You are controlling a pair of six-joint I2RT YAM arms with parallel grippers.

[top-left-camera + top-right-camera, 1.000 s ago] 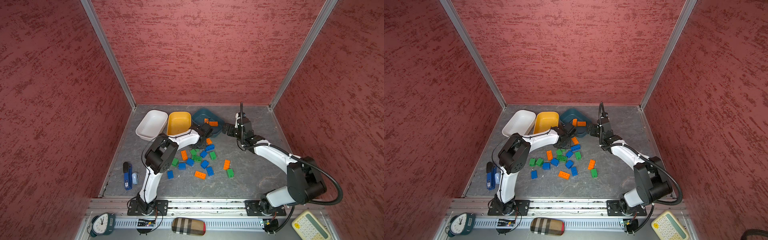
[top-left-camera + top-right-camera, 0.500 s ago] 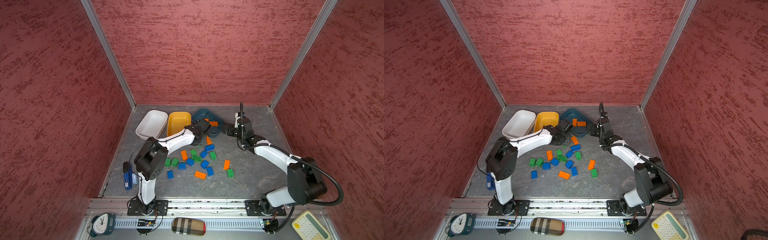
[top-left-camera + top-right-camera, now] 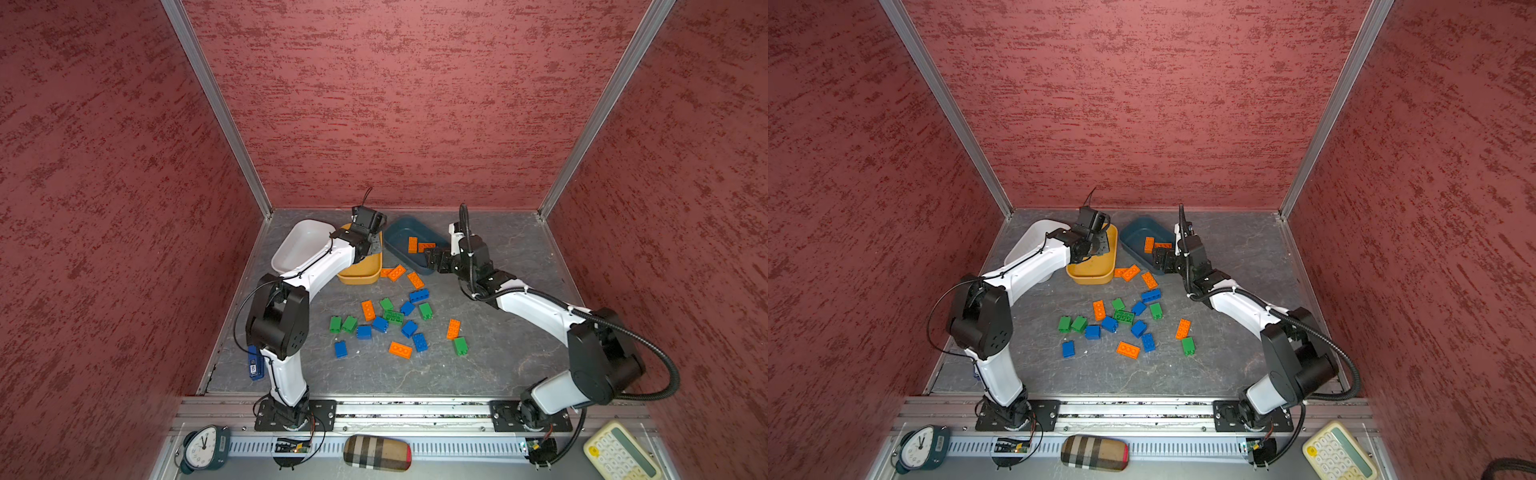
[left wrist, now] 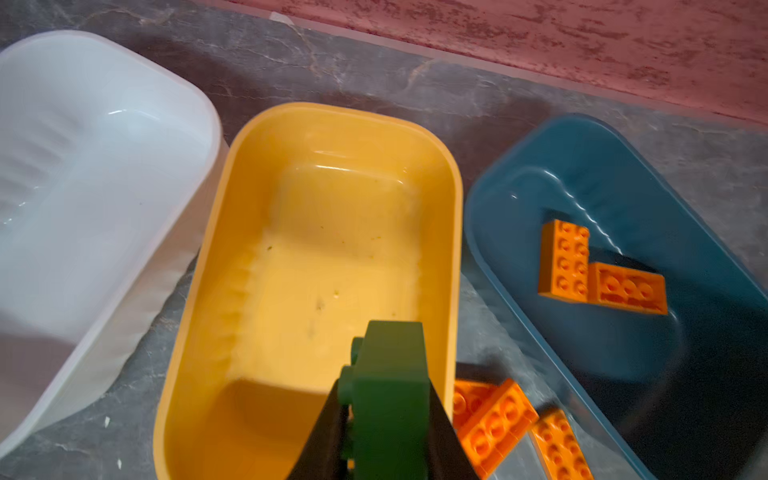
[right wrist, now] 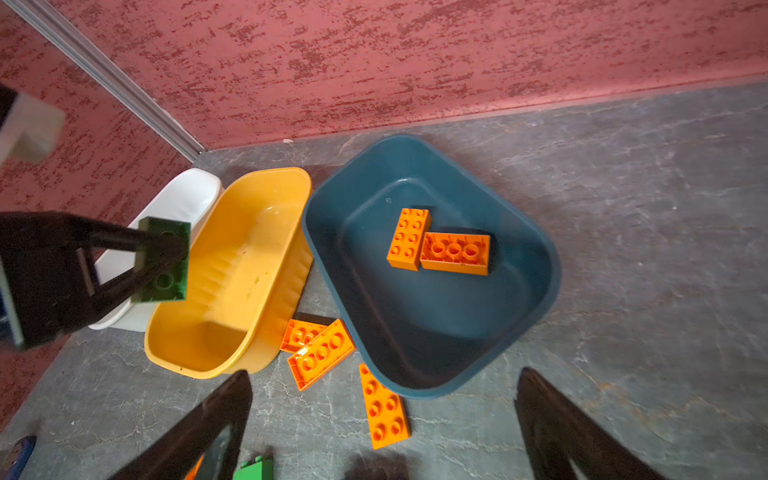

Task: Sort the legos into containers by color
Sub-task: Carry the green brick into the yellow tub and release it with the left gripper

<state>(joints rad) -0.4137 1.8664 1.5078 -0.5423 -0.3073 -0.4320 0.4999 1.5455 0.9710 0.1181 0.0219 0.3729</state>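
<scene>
Over the yellow-orange plastic tub [image 4: 340, 110], your left gripper [image 4: 384, 415] clamps a small green studded brick [image 4: 390, 365]; nearby, your right gripper [image 5: 382, 382] gapes, fingers [image 5: 208, 424] partly cut off.

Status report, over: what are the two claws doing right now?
Left gripper shut on green brick, above yellow tub. Right gripper open, empty, by teal tub. Two orange bricks in teal tub. Nothing blocks the drop.
</scene>
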